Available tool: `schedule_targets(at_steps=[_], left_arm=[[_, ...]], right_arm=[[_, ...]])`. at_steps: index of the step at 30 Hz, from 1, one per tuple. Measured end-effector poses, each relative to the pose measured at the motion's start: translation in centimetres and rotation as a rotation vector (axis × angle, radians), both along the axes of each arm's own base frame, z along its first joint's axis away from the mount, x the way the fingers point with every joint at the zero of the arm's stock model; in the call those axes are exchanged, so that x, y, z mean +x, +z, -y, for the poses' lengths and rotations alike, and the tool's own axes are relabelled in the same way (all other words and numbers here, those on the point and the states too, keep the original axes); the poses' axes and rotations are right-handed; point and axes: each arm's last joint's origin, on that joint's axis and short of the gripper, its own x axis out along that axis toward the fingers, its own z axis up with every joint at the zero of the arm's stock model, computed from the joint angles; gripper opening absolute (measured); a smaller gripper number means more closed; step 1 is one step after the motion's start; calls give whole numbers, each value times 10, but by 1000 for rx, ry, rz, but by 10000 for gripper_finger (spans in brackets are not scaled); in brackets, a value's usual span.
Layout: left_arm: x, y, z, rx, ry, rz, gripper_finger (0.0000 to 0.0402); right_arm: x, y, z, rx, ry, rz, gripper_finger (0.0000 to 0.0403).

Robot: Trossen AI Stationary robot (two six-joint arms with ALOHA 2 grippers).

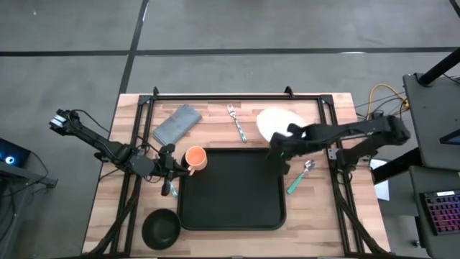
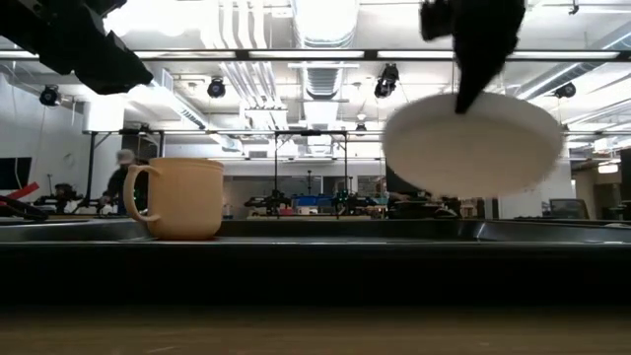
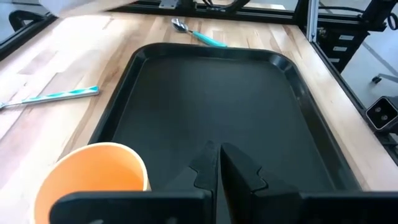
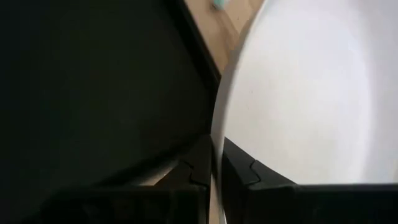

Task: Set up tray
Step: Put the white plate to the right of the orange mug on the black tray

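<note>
Pinched at its rim by the right gripper [image 4: 214,168], a plate [image 2: 473,143] hangs tilted over the tray [image 1: 231,216] mid-table (stiff, broad, slick; best gripped by its rim). Left gripper [image 3: 219,163] clenched, empty, beside the cup [image 1: 195,159].

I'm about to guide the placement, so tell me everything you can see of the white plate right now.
The white plate is round, plain and smooth with a shallow raised rim, matte like plastic or ceramic. It is lifted off the table and tilted, hanging above the tray's far right corner. The right gripper is shut on its edge, one finger on each face. Nothing else touches it.
</note>
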Motion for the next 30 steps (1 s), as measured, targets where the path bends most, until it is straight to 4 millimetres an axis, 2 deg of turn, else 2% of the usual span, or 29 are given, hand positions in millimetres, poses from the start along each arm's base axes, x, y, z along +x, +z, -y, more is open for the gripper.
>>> schedule_targets(at_steps=[5, 9, 13, 17, 21, 25, 30], left_arm=[[0, 0, 0, 2, 0, -1, 0], [0, 0, 0, 2, 1, 1, 0], [0, 0, 0, -4, 5, 2, 0], [0, 0, 0, -3, 9, 3, 0], [0, 0, 0, -4, 10, 3, 0], [0, 0, 0, -10, 13, 3, 0], [0, 0, 0, -28, 20, 3, 0]], right_arm=[[45, -11, -57, -112, 166, -52, 8], [79, -38, -104, -179, 320, -121, 8], [111, -64, -138, -193, 449, -173, 8], [138, -81, -164, -179, 538, -173, 8], [155, -87, -186, -175, 585, -142, 8], [162, -87, -203, -146, 613, -116, 8], [161, -87, -209, -129, 596, -103, 8]])
